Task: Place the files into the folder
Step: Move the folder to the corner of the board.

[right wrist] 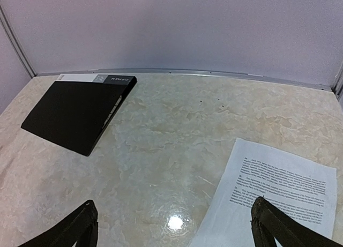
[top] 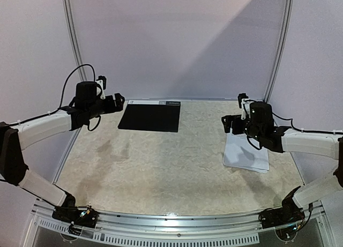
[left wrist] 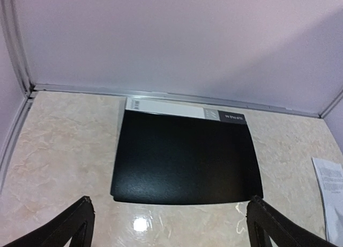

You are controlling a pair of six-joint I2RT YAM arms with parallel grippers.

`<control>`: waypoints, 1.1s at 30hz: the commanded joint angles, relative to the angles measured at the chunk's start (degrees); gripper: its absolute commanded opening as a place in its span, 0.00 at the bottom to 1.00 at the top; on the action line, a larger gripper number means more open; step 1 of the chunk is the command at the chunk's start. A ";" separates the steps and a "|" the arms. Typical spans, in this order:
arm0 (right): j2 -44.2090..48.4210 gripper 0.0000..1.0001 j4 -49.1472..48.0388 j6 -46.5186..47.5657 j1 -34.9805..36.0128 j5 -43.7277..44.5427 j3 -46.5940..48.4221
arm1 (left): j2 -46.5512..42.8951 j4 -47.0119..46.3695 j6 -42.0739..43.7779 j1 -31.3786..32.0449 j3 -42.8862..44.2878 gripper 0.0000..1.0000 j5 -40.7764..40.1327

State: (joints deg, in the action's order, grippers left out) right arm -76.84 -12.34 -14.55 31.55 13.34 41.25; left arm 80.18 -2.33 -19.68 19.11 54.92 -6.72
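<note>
the left pincer [top: 119, 102] hangs above the counter [top: 161, 172] with its two dark fingers [left wrist: 75, 225] spread wide, and nothing is between them. straight ahead of it, just past the fingertips, the folder [left wrist: 185, 156] lies flat and shut, black cover up. the folder's near edge runs across the gap between the fingers in the left wrist view. along the far edge of the folder runs a label [left wrist: 166, 107], white for most of its length and dark with small print at the end to the pincer's right (the print is too small to read). beyond that edge the counter meets the pale wall [top: 177, 43].

the right pincer [top: 229, 124] is also raised off the counter, fingers [right wrist: 273, 225] parted wide and holding nothing. the files [right wrist: 278, 199] lie flat on the counter below and to its right, white sheets with lines of black text, and the right fingertip overlaps their near part in the wrist view (whether it touches them cannot be told). far ahead and to the left of this pincer, well apart from the files, the folder [right wrist: 72, 113] lies near the wall. the files [left wrist: 329, 188] also show as a strip at the far right of the left pincer's view, separate from the folder.
</note>
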 commanded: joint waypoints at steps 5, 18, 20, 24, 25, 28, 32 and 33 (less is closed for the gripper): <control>-14.68 0.96 -0.46 -0.94 0.40 -16.01 12.29 | 11.11 6.71 -1.77 -8.05 12.64 0.99 1.06; -38.13 0.91 -11.24 -21.69 1.33 -31.28 24.23 | 31.19 7.07 -2.73 -13.73 21.15 0.98 12.65; -40.73 0.91 -11.52 -23.57 1.42 -31.27 26.73 | 34.07 6.49 -3.75 -14.21 22.48 0.96 15.95; -47.58 0.89 -8.66 -26.20 2.02 -31.24 34.30 | 38.96 6.44 -4.81 -14.37 25.48 0.92 19.41; -48.82 0.89 -7.77 -26.42 2.24 -30.98 36.45 | 39.73 6.21 -5.13 -14.37 25.71 0.92 19.78; -52.98 0.89 -6.48 -27.64 2.83 -29.77 41.72 | 41.08 3.57 -6.22 -14.37 25.92 0.92 20.25; -58.01 0.88 -5.89 -29.93 2.91 -28.67 48.56 | 43.20 3.29 -6.60 -14.44 28.32 0.92 18.95; -59.05 0.88 -5.44 -30.64 3.00 -28.65 50.40 | 43.97 3.47 -6.60 -14.42 29.23 0.92 19.08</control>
State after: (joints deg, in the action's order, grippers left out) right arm -130.96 -19.88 -41.82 34.06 -16.47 85.71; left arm 122.06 3.18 -25.32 5.19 80.49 11.62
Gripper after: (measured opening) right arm 0.884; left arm 0.918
